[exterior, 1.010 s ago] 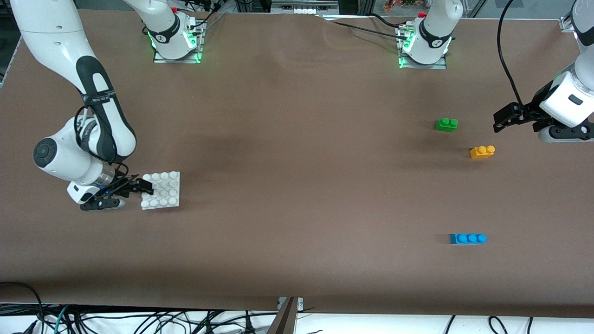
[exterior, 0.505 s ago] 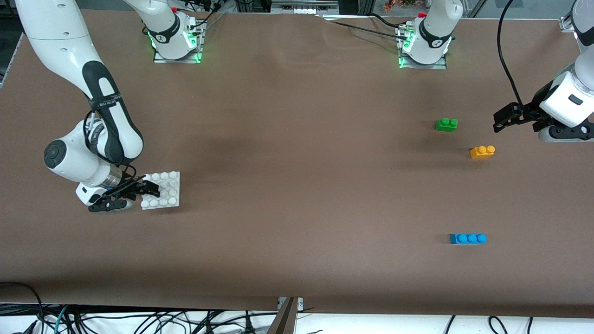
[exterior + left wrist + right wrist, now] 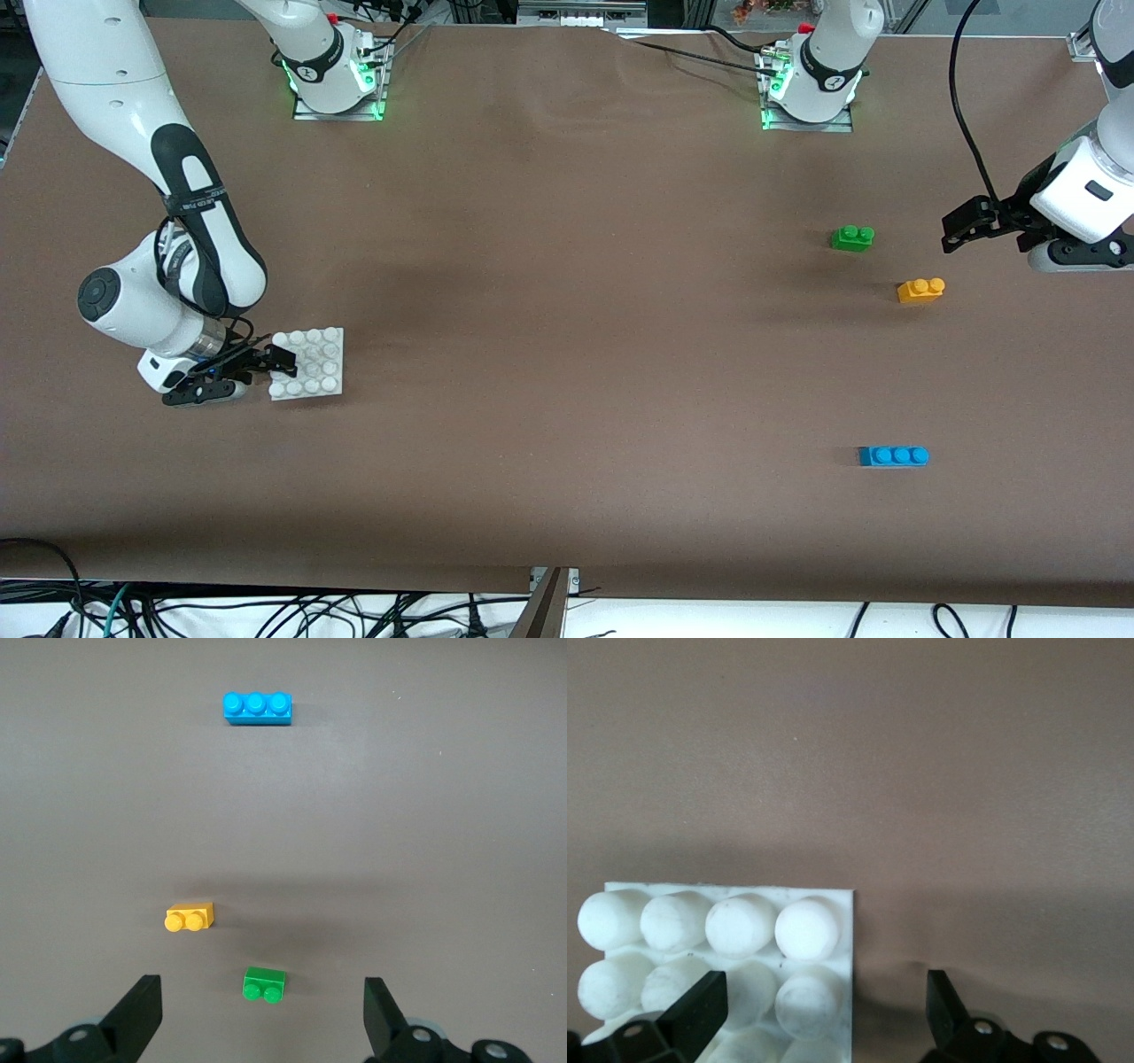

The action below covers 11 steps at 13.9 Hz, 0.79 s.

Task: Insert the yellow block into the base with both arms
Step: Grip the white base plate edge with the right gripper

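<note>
A: Front view, item one?
B: The base (image 3: 310,363), a white studded plate flat on the brown table (image 3: 567,354), toward the right arm's end. The right gripper (image 3: 270,361) sits low at the plate's edge, jaws spread wide, nothing held.

A: Item two?
B: The yellow block (image 3: 920,290), toward the left arm's end of the table, lying free. A green brick (image 3: 852,237) sits near it, farther from the front camera; a blue brick (image 3: 893,455) lies well apart, nearer to that camera. The left gripper (image 3: 961,229) hangs in the air over bare table beside the yellow block, jaws wide and empty (this arm waits).

A: Left wrist view?
B: Both fingers (image 3: 133,1019) stand far apart at the frame's edge. Between them on the cloth, the green brick (image 3: 265,984); the yellow block (image 3: 190,917) just beside it; the blue brick (image 3: 257,708) well apart from both.

A: Right wrist view?
B: Fingers (image 3: 700,1014) spread wide, one over the base (image 3: 726,957), the other over bare table past its edge. No contact can be told.
</note>
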### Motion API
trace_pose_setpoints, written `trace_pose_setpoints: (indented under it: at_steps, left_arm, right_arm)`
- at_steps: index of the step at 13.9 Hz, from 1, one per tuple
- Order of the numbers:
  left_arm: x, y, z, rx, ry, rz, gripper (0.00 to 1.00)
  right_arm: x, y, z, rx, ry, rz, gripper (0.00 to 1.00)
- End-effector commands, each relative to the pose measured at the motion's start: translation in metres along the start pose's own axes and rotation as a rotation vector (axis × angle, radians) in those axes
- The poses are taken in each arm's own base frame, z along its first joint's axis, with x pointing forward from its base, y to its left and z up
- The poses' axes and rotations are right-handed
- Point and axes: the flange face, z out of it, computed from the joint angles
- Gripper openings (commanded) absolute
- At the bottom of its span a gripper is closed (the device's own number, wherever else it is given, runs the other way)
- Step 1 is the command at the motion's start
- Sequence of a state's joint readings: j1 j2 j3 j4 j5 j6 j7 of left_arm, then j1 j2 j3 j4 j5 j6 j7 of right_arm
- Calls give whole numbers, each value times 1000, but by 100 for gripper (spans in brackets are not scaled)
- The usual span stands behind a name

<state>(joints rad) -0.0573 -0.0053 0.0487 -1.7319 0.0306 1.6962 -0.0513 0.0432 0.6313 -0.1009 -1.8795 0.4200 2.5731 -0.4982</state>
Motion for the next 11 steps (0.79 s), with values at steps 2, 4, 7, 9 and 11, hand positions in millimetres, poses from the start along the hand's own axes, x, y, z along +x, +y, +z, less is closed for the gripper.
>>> trace_pose_setpoints:
  at_steps: [2, 4, 7, 9, 11]
  left_arm:
    - [2, 1, -5, -15, -3, -2, 100]
    - [2, 2, -5, -15, -3, -1, 100]
    - [2, 2, -5, -13, -2, -1, 100]
    - [2, 2, -5, -15, -3, -1, 100]
    - [2, 2, -5, -15, -3, -1, 100]
  right_arm:
    - [2, -7, 8, 24, 14, -9, 99]
    - [4, -9, 6, 27, 12, -6, 99]
    - [3, -9, 8, 27, 12, -11, 98]
    - [2, -11, 10, 33, 11, 3, 96]
    - [3, -15, 11, 45, 14, 7, 96]
